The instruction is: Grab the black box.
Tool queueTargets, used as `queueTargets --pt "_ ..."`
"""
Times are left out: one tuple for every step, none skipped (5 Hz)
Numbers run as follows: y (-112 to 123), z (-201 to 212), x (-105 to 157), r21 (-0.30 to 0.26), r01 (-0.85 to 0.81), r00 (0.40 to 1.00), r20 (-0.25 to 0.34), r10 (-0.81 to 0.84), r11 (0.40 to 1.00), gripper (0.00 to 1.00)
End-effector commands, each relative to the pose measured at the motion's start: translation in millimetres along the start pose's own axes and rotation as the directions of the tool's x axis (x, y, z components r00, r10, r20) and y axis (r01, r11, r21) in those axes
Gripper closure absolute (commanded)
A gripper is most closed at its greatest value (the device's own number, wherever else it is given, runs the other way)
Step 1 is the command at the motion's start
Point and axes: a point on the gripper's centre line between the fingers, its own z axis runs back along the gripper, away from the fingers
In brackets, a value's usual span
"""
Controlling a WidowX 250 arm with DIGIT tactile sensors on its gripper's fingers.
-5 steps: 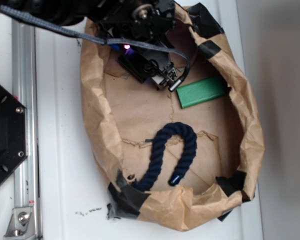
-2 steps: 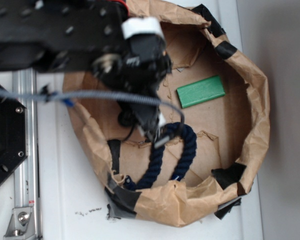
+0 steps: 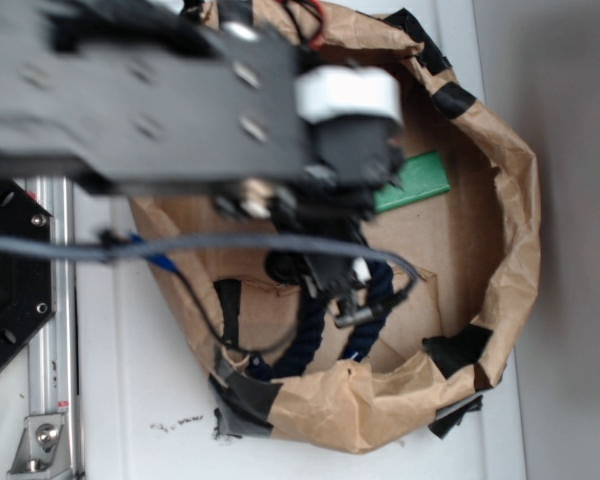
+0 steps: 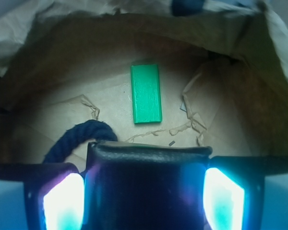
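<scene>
The black box fills the bottom of the wrist view, glossy and dark with a layered top edge. It sits between my two glowing fingers, and my gripper is shut on it, held above the brown paper floor. From outside, the gripper hangs over the rope near the front of the paper nest, under the blurred black arm. The box itself is hard to pick out there.
A green block lies flat on the paper ahead, also visible past the arm. The dark navy rope curls below the gripper. Crumpled brown paper walls with black tape patches ring the area.
The arm has swung from the back of the paper nest toward its front and closer to the camera, carrying the black box. The paper wall shifted shape slightly.
</scene>
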Motion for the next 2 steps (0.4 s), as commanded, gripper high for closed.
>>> queueTargets --pt "6.3 20.4 2.3 -0.013 -0.009 0.999 0.048 0.009 1.000 1.00" --pt "10.0 19.7 2.8 -0.005 -0.004 0.999 0.046 0.004 1.000 1.00"
